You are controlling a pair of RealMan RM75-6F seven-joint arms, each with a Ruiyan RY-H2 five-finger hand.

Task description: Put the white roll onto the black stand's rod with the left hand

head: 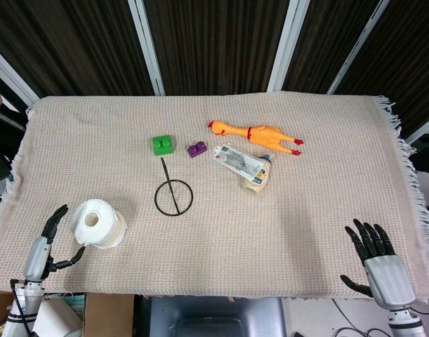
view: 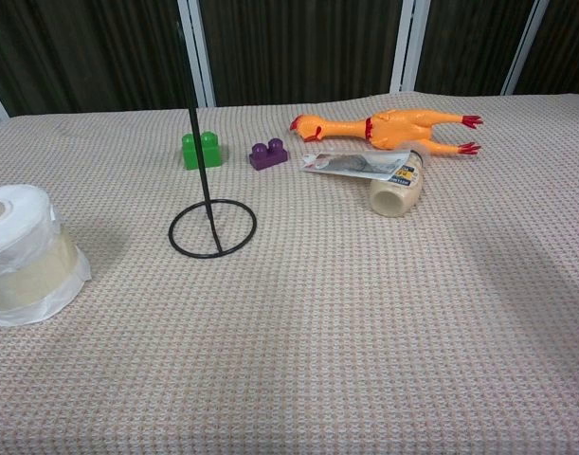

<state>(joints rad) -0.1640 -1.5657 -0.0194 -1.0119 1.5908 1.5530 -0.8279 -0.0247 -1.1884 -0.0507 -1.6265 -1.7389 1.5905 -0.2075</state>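
White roll (view: 24, 254) runs off frame; left hand (head: 44, 243) seemingly touches nothing.

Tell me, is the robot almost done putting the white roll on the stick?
Not yet, nothing is finished. The white roll sits on the cloth, apart from the black stand, whose rod is bare. The left hand is open beside the roll, apparently not touching it. The right hand is open at the table's near edge. Left to do: grab the roll, lift it, and slide it down the rod.
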